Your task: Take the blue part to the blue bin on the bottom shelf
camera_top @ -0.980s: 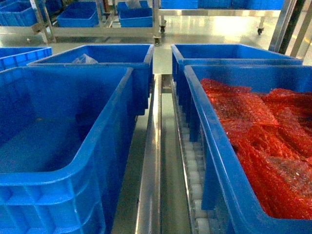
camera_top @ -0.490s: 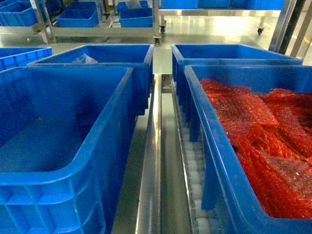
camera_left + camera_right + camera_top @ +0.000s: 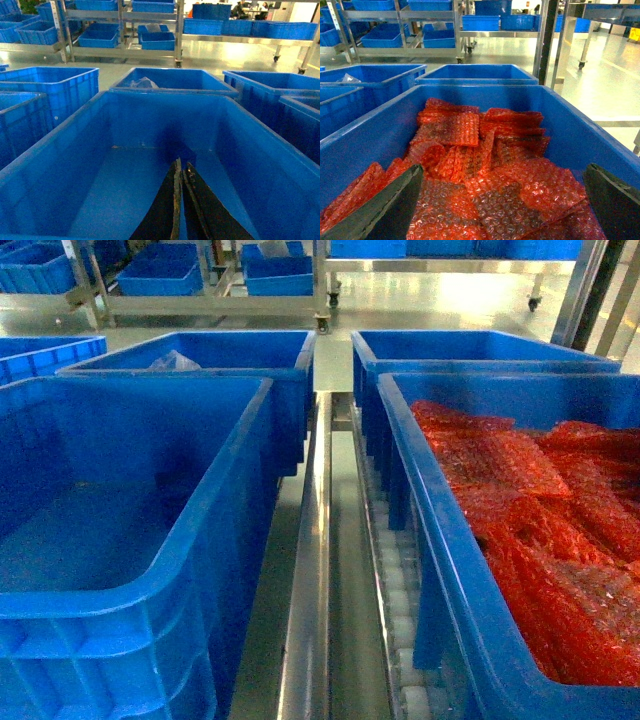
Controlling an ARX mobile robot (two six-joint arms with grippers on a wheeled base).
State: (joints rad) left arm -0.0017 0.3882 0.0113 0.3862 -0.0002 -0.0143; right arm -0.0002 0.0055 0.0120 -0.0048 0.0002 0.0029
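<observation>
— Since a dark blue part shows in the left-hand bin, where does the pick begin?

— Likely there; the right-hand bin [image 3: 560, 120] is heaped with red bubble-wrap bags [image 3: 455, 130], and whether a part lies among or under them I cannot tell; the right gripper [image 3: 503, 169] hangs over that heap with its fingers spread wide.

— And the left gripper [image 3: 183, 163]?

— Pressed together in the left-hand blue bin [image 3: 250, 145], by the dark blue part; both bins sit on the white rollers [image 3: 392, 570] of the bottom shelf.

— Advice?

— Line up with the part before descending; then come straight down, close only on it, and lift clear of the bin wall.
</observation>
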